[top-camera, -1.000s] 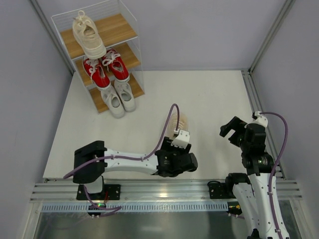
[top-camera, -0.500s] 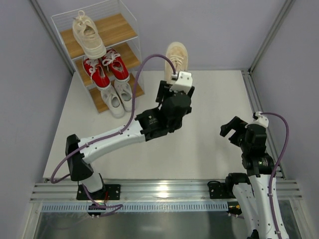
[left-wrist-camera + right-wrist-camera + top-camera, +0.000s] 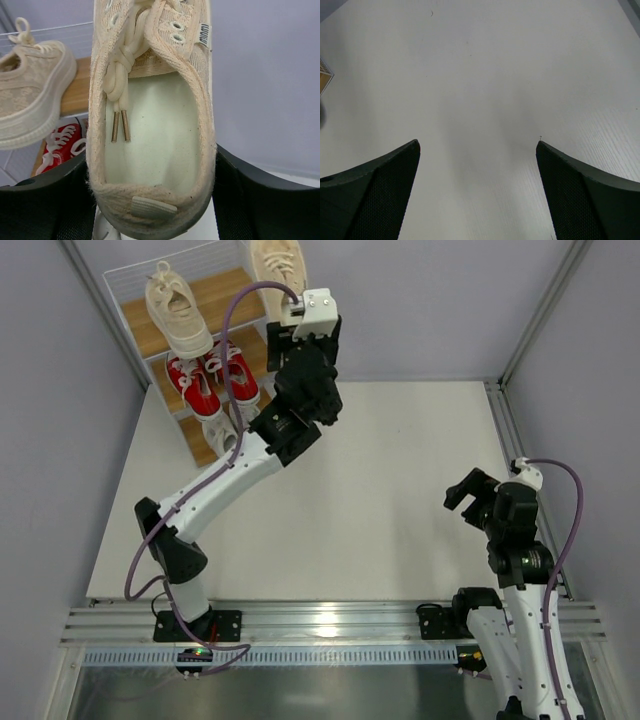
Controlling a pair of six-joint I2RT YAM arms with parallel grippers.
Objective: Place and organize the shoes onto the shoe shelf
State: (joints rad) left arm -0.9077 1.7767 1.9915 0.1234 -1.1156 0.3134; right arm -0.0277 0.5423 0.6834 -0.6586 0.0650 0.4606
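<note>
My left gripper (image 3: 300, 322) is shut on the heel of a cream-beige sneaker (image 3: 277, 264) and holds it high at the right side of the shoe shelf's (image 3: 258, 348) top tier. In the left wrist view the held sneaker (image 3: 155, 115) fills the middle, between both fingers. The other cream-beige sneaker (image 3: 178, 310) lies on the top board, and shows at the left of the left wrist view (image 3: 30, 95). The red pair (image 3: 210, 377) sits on the middle tier. The white pair (image 3: 232, 440) sits on the bottom tier, partly hidden by my arm. My right gripper (image 3: 470, 492) is open and empty over the table at the right.
Grey walls close the back and both sides, with metal posts in the corners. The white tabletop (image 3: 400, 490) spreads between the shelf and the right arm. The right wrist view shows bare tabletop (image 3: 480, 100) and a corner of the shelf at its left edge.
My left arm has lifted the cream-beige sneaker from the table's front middle, up and back-left to the shelf's top tier. The right arm has barely moved.
</note>
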